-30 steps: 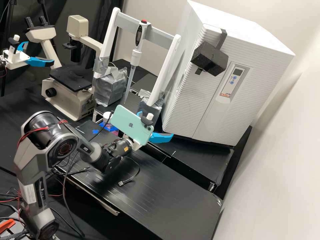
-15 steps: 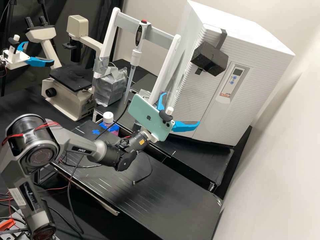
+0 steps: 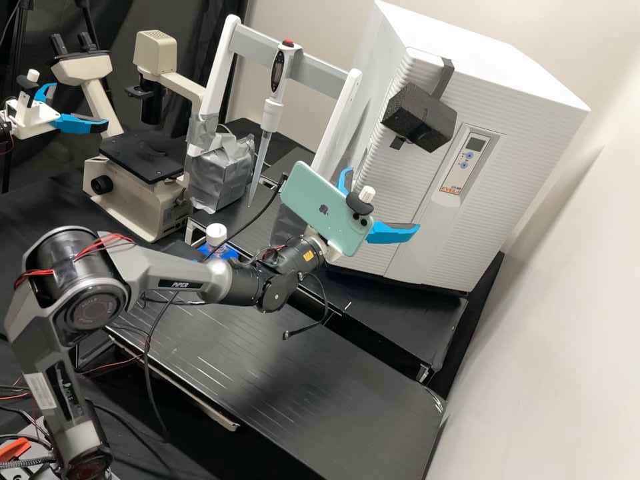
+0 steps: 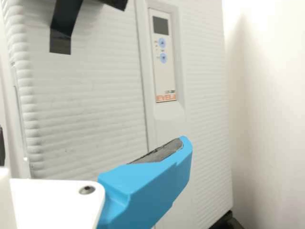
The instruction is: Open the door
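In front of the cabinet's lower left face, my gripper (image 3: 382,203) stands open, its blue fingers wide apart with nothing between them. The white ribbed cabinet door (image 3: 380,193) sits flush with the front. A black foam block (image 3: 419,119), taped on as a handle, is above the gripper and apart from it. In the wrist view, my gripper (image 4: 93,145) has one blue finger clearly showing against the door (image 4: 90,109). Black tape (image 4: 62,28) hangs down from the handle there.
Left of the cabinet, a white frame (image 3: 337,127) holds a pipette (image 3: 270,113) upright. Farther left is a microscope (image 3: 143,180). A lidded bottle (image 3: 216,235) stands behind the forearm. The wall (image 3: 567,300) rises right of the cabinet.
My gripper has moved right and upward across the high view, toward the cabinet, with the forearm stretching out. Its fingers are still apart; the door and foam block have not moved.
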Robot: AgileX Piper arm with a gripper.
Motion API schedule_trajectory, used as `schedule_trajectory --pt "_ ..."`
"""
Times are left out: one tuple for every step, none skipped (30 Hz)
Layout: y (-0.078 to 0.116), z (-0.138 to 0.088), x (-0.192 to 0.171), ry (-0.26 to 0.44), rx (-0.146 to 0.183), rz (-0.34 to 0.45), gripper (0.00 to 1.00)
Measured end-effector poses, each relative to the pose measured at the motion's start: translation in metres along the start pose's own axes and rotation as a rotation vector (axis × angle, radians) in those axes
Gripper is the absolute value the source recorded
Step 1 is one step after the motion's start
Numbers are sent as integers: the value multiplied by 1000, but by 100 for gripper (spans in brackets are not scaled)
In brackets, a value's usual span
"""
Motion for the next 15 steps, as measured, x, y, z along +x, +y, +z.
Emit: schedule_trajectory --pt "-1 -2 1 -1 1 -5 100" --pt "-2 -3 2 4 1 -8 100" --pt "-2 -4 2 6 1 -8 100" --pt "-3 -5 3 10 3 -13 100" --pt "-4 -6 3 9 4 -16 100" --pt "-6 -6 3 6 5 -21 100" --pt "-6 -6 3 3 5 -23 100" --pt "-6 -8 4 4 4 -25 100" --pt "-7 -8 4 -2 5 -30 100" --pt "-5 -10 6 -4 3 -29 100" --pt "-5 -11 6 -1 2 -27 100" --pt "-4 -12 7 3 2 -26 100" --pt "-3 -13 8 7 1 -24 100" --pt "-3 -13 9 9 1 -22 100" --pt "-3 -13 11 10 0 -21 100"
